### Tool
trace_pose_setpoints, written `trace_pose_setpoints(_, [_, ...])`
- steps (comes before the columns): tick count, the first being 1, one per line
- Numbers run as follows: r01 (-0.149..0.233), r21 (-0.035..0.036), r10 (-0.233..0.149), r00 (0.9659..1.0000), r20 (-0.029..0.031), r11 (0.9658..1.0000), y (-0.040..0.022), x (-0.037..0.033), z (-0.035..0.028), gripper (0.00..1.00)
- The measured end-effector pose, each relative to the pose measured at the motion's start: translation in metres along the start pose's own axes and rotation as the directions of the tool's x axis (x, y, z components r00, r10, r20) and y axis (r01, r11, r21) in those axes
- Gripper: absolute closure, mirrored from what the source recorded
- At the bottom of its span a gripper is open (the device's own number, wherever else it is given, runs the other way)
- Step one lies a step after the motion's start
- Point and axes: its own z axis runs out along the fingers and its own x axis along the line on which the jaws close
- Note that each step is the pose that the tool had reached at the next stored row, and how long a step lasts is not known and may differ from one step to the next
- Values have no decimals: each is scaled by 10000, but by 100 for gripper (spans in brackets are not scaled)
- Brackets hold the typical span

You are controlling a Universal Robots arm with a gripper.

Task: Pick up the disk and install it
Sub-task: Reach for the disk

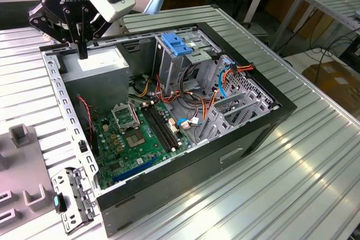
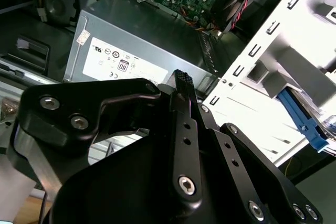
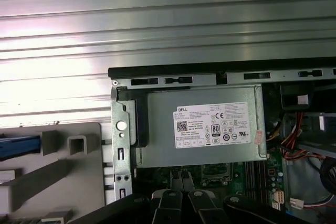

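Observation:
My gripper hangs over the back corner of the open computer case, at the exterior view's left. Its tips hover just above the grey power-supply box. The two black fingers are pressed together with nothing between them, as both wrist views show. The disk's blue side rail rests on a grey fixture outside the case, beside the case wall nearest the gripper. The same rail appears in the second wrist view. The disk's metal body is cut off by the picture edges.
Inside the case lie a green motherboard, bundled cables and a drive cage topped by a light-blue bracket. A loose metal bracket lies by the case's near corner. The ribbed metal table extends around the case.

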Motion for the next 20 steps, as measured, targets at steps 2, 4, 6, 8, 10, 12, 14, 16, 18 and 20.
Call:
trace_pose_setpoints(2, [0, 0, 0, 10000, -3, 10000, -1, 8, 1, 89])
trace_pose_setpoints(4, [0, 1, 0, 10000, -7, 10000, -1, 18, 2, 89])
trace_pose_setpoints(6, [0, 1, 0, 10000, -12, 10000, -3, 31, 4, 89])
trace_pose_setpoints(8, [-1, 2, 1, 10000, -17, 10000, -3, 42, 5, 89])
trace_pose_setpoints(10, [0, 2, 0, 10000, -21, 10000, -4, 52, 6, 89])
trace_pose_setpoints(12, [0, 2, 0, 10000, -23, 10000, -5, 60, 7, 89])
trace_pose_setpoints(14, [-1, 2, 1, 10000, -26, 10000, -6, 73, 8, 89])
trace_pose_setpoints(16, [-1, 3, 1, 10000, -29, 10000, -7, 88, 9, 89])
trace_pose_setpoints(18, [-1, 2, 1, 10000, -31, 10000, -10, 122, 12, 89])
trace_pose_setpoints(20, [-2, 3, 2, 10000, -35, 10000, -11, 138, 13, 89])
